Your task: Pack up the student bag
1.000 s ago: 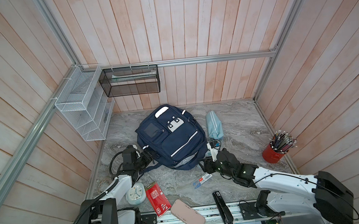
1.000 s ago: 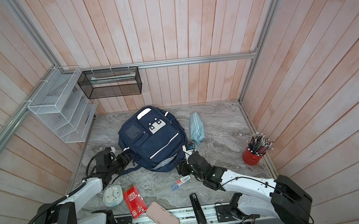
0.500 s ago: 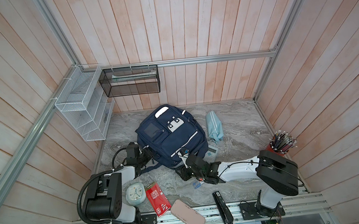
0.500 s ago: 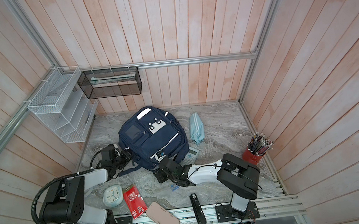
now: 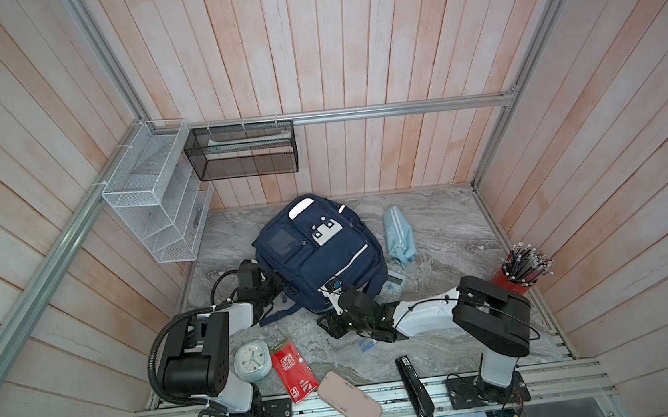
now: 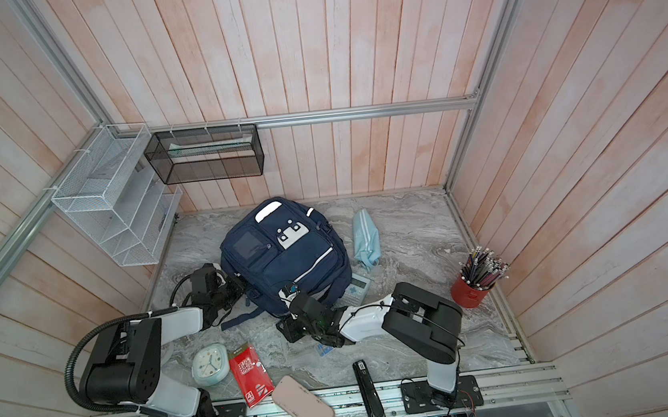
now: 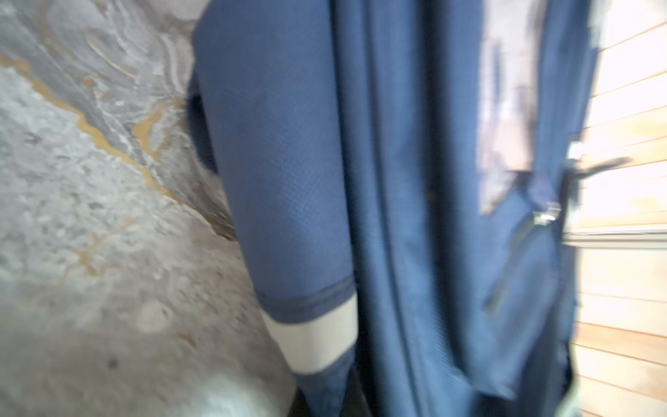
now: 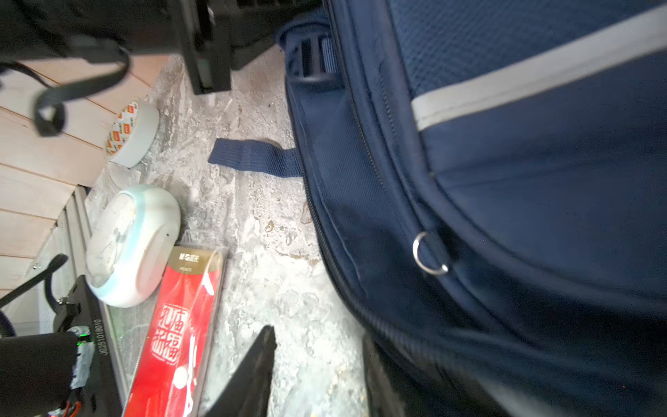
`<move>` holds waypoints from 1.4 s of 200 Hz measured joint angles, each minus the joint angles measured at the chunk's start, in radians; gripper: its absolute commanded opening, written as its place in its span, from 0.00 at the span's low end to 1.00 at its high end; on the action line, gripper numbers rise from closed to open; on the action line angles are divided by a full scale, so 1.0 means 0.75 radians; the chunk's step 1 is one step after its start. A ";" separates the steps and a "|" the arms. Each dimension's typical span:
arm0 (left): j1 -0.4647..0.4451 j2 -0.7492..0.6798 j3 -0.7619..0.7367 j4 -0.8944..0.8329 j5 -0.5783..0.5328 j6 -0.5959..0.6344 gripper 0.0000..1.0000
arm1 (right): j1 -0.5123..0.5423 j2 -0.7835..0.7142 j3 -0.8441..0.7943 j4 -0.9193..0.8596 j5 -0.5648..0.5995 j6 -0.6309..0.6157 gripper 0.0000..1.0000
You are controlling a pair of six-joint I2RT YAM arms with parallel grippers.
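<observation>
The student bag point(image 5: 320, 252) was laid flat, front pockets up, towards the back of the table point(image 5: 451, 227). The left arm was stretched low over the table, its claw point(image 5: 275, 286) set against the bag's left side and pressed together; whether fabric was pinched could not be told. The right arm was folded low, its forearm reaching leftward to the bag's near edge. Its claw point(image 8: 317, 335) was spread, with one finger point(image 8: 252, 372) over bare table and the other beside the bag's hem.
</observation>
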 measured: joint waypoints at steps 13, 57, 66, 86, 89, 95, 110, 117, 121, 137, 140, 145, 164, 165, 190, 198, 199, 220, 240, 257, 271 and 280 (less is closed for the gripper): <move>-0.010 -0.093 -0.018 -0.037 0.017 -0.029 0.00 | 0.002 0.066 0.064 -0.012 0.004 -0.024 0.49; -0.050 -0.349 -0.071 -0.107 0.055 -0.146 0.00 | 0.060 0.186 0.323 -0.052 0.187 -0.102 0.59; -0.061 -0.373 -0.075 -0.119 0.064 -0.163 0.00 | 0.066 0.209 0.377 -0.050 0.248 -0.114 0.59; -0.072 -0.390 -0.082 -0.124 0.075 -0.195 0.00 | 0.075 0.249 0.441 -0.018 0.380 -0.141 0.62; -0.072 -0.390 -0.082 -0.123 0.075 -0.198 0.00 | 0.078 0.257 0.445 -0.008 0.403 -0.146 0.62; -0.072 -0.390 -0.082 -0.123 0.075 -0.208 0.00 | 0.084 0.268 0.448 0.008 0.432 -0.155 0.63; -0.073 -0.395 -0.098 -0.116 0.077 -0.226 0.00 | 0.099 0.310 0.470 0.032 0.499 -0.186 0.62; -0.073 -0.400 -0.108 -0.115 0.078 -0.233 0.00 | 0.104 0.335 0.493 0.030 0.527 -0.195 0.59; -0.073 -0.404 -0.113 -0.115 0.079 -0.238 0.00 | 0.106 0.351 0.511 0.029 0.543 -0.200 0.56; -0.073 -0.419 -0.124 -0.112 0.084 -0.252 0.00 | 0.107 0.410 0.572 0.036 0.586 -0.233 0.48; -0.073 -0.422 -0.124 -0.112 0.086 -0.253 0.00 | 0.107 0.419 0.580 0.044 0.597 -0.232 0.47; -0.073 -0.428 -0.125 -0.112 0.089 -0.253 0.00 | 0.105 0.431 0.585 0.059 0.604 -0.247 0.46; -0.073 -0.450 -0.143 -0.090 0.104 -0.267 0.00 | 0.103 0.454 0.588 0.123 0.635 -0.274 0.42; -0.073 -0.451 -0.144 -0.089 0.104 -0.267 0.00 | 0.103 0.455 0.589 0.124 0.637 -0.275 0.42; -0.073 -0.460 -0.160 -0.076 0.108 -0.268 0.00 | 0.094 0.473 0.613 0.149 0.650 -0.291 0.09; -0.073 -0.460 -0.160 -0.075 0.111 -0.267 0.00 | 0.090 0.474 0.614 0.159 0.640 -0.288 0.01; -0.073 -0.460 -0.160 -0.075 0.113 -0.267 0.00 | 0.090 0.474 0.614 0.161 0.640 -0.284 0.00; -0.053 -0.460 -0.161 -0.066 0.146 -0.266 0.00 | 0.092 0.465 0.599 0.194 0.598 -0.278 0.00; -0.015 -0.460 -0.173 -0.075 0.248 -0.263 0.00 | 0.087 0.406 0.511 0.208 0.525 -0.255 0.00; 0.010 -0.459 -0.174 -0.105 0.347 -0.257 0.00 | 0.081 0.333 0.424 0.205 0.456 -0.229 0.00; 0.019 -0.459 -0.174 -0.122 0.417 -0.251 0.00 | 0.076 0.266 0.348 0.202 0.424 -0.213 0.00; 0.019 -0.459 -0.174 -0.127 0.465 -0.250 0.00 | 0.072 0.227 0.302 0.203 0.403 -0.202 0.00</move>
